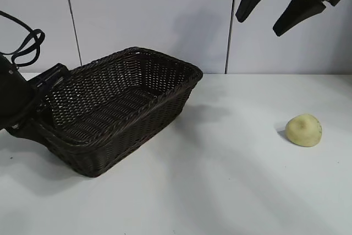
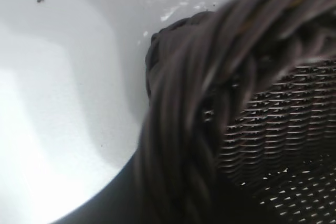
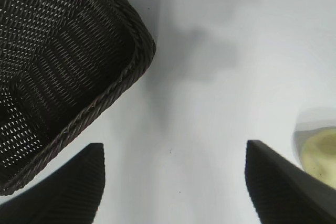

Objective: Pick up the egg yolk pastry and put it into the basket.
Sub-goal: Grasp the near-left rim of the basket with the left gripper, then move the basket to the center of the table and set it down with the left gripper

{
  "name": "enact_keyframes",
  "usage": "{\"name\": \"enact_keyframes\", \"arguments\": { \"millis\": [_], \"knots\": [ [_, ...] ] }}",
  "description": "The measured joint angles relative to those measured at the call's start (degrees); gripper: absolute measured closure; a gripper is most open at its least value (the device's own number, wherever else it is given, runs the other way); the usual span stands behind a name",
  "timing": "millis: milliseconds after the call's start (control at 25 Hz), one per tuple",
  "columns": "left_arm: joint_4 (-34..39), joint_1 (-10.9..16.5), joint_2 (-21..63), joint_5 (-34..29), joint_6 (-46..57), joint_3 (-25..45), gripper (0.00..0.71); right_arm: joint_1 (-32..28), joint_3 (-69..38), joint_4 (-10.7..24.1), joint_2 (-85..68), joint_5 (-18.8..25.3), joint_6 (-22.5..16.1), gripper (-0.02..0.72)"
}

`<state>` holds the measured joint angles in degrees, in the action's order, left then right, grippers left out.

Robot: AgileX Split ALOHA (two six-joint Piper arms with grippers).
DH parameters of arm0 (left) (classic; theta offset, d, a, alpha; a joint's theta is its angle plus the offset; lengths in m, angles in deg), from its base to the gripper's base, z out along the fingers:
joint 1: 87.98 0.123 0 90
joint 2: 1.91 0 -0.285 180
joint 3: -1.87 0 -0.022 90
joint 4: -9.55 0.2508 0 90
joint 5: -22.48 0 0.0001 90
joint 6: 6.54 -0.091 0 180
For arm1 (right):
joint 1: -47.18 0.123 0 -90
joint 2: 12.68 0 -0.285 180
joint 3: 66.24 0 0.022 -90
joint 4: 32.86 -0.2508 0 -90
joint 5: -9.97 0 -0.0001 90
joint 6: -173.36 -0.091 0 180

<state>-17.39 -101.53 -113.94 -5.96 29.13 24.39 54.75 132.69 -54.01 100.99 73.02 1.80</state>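
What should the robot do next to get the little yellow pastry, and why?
Probably lower the right gripper toward the pastry. It hangs open, high above the table, and the pastry lies bare below it, well apart from the basket. The left gripper is down at the basket's rim, so the right one seems better placed.

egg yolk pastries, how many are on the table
1. The single egg yolk pastry lies on the white table, well apart from the basket and outside it. The basket's visible interior holds none.
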Motion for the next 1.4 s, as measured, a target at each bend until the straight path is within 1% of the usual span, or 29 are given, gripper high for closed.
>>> {"name": "enact_keyframes", "arguments": {
  "millis": [120, 280, 400, 520, 800, 960, 1120, 1400],
  "knots": [
    [0.86, 0.0, 0.0, -4.43, -1.87, -3.05, 0.61, 0.0, 0.0, 0.0, 0.0, 0.0, 0.0, 0.166],
    [1.15, 0.0, 0.0, -8.12, -5.93, -8.15, 0.61, 0.0, 0.0, 0.0, 0.0, 0.0, 0.0, 0.166],
    [1.44, 0.0, 0.0, -10.76, -11.06, -11.79, 0.61, 0.0, 0.0, 0.0, 0.0, 0.0, 0.0, 0.166],
    [2.95, 0.0, -0.71, -15.13, -16.53, -15.36, 0.61, 0.0, 0.0, 0.0, 0.0, 0.0, 0.0, 0.166],
    [4.88, 0.0, -8.86, -27.13, -30.31, -26.66, 0.61, 0.0, 0.0, 0.0, 0.0, 0.0, 0.0, 0.166],
    [5.05, 0.0, -13.76, -32.61, -36.53, -33.17, 0.61, 0.0, 0.0, 0.0, 0.0, 0.0, 0.0, 0.166],
    [4.99, 0.0, -16.58, -33.25, -38.57, -36.25, 0.61, 0.0, 0.0, 0.0, 0.0, 0.0, 0.0, 0.166],
    [4.87, 0.0, -19.4, -31.27, -38.76, -36.64, 0.61, 0.0, 0.0, 0.0, 0.0, 0.12, 0.0, 0.166]
  ]
}}
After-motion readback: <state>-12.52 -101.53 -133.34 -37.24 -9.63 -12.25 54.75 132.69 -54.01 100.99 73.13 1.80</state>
